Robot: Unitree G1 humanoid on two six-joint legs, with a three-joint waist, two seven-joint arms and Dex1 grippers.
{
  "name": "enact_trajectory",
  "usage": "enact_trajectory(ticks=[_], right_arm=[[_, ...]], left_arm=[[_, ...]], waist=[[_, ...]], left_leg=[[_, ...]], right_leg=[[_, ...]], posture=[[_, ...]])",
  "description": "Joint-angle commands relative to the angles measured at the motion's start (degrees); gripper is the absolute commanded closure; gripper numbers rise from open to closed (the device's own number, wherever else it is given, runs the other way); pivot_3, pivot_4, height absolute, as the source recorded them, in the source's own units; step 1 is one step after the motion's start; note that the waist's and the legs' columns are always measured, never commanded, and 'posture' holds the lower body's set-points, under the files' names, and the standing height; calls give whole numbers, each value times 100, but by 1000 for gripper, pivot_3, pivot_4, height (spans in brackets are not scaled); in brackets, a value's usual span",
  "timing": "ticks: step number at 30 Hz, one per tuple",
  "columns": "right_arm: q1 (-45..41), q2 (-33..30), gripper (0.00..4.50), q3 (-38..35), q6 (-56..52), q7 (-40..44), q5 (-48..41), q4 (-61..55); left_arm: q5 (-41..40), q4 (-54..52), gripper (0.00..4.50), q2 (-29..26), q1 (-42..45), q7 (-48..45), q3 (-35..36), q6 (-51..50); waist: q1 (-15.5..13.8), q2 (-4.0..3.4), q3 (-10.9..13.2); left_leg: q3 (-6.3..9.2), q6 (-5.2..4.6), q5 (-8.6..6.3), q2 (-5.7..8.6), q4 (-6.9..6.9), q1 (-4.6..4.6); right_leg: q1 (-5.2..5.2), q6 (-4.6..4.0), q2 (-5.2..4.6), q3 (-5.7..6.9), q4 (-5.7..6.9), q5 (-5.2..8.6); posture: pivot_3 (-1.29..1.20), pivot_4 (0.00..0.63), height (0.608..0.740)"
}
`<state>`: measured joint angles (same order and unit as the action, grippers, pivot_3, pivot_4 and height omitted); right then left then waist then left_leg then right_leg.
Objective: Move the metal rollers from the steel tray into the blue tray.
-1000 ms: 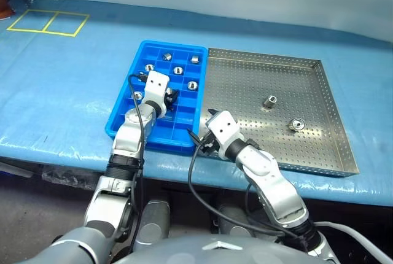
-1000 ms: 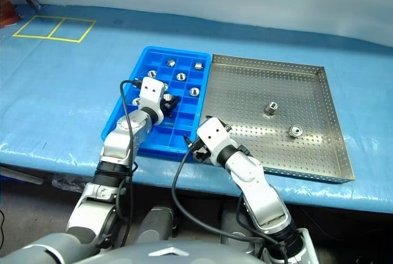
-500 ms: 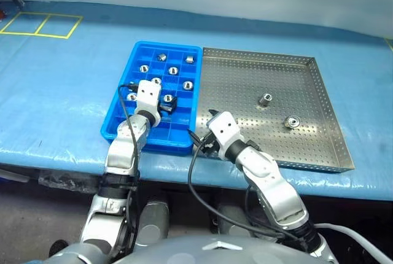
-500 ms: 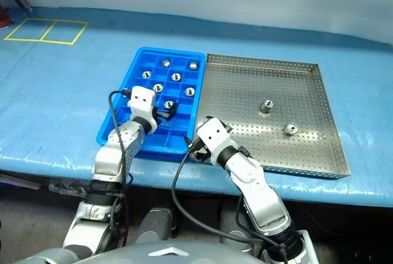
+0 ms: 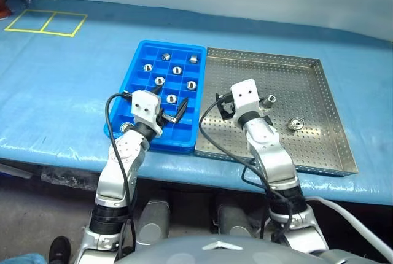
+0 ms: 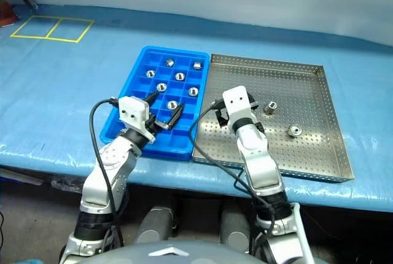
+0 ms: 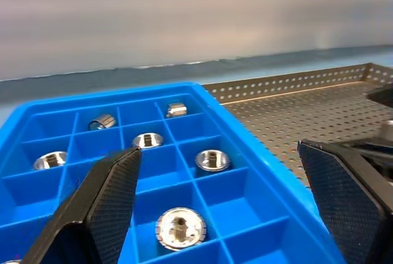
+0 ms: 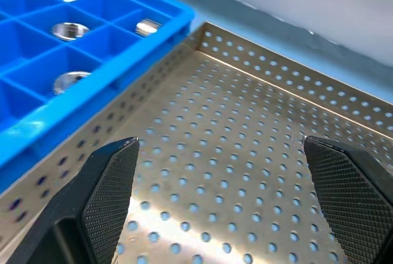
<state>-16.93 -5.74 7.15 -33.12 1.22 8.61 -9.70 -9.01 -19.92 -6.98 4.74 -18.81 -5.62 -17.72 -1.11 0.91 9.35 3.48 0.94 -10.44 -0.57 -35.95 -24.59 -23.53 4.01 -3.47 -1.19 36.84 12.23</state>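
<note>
Metal rollers [image 5: 159, 81] fill blue tray [image 5: 140, 53] compartments; two lie in steel tray [image 5: 319, 144].

Lab workbench [image 5: 61, 86] (blue sheet, yellow floor-style tape [image 5: 46, 23]).

The scene is evenly and brightly lit from overhead, and no hard shadows are cast on the counter [image 5: 67, 92]. Soft white glare is spread over the blue cover along its near edge in both head views. The steel tray [image 5: 307, 135] is marked by bright reflections along its rim, and small highlights are seen on the rollers [image 5: 159, 81] in the blue tray [image 5: 138, 61]. In the left wrist view the background toward 12 o'clock is rendered as blurred grey bands, while the pincer fingers [image 7: 107, 199] are kept sharp enough for their textured pads to be read. In the right wrist view the nearest perforations are slightly softened.
</note>
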Motion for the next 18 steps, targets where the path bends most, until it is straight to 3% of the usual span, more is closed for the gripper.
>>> enact_trajectory(ticks=[1, 8, 18], right_arm=[[-385, 55, 0, -473, 120, -489, 72, 447], [-913, 46, 0, -1563, 277, -1749, 30, 1690], [-910, 212, 0, -2322, 800, -1581, -866, 2640]], left_arm=[[-125, -389, 27, -20, -56, -62, -76, 28], [-125, -460, 27, -65, -154, -4, -174, -81], [-139, -375, 27, 20, -154, 22, -232, -53]], waist=[[-7, -1, 0], [-64, -4, 2], [-47, -21, 8]], left_leg=[[0, 0, 0, 0, 0, 0], [0, -1, 1, 1, 5, 0], [-1, -5, 2, -1, 9, 3]], right_leg=[[0, 0, 0, 0, 0, 0], [0, -2, 1, 0, 0, 0], [-1, -4, 4, -1, 2, 2]], posture=[[150, 150, 740], [170, 150, 740], [172, 150, 740]])
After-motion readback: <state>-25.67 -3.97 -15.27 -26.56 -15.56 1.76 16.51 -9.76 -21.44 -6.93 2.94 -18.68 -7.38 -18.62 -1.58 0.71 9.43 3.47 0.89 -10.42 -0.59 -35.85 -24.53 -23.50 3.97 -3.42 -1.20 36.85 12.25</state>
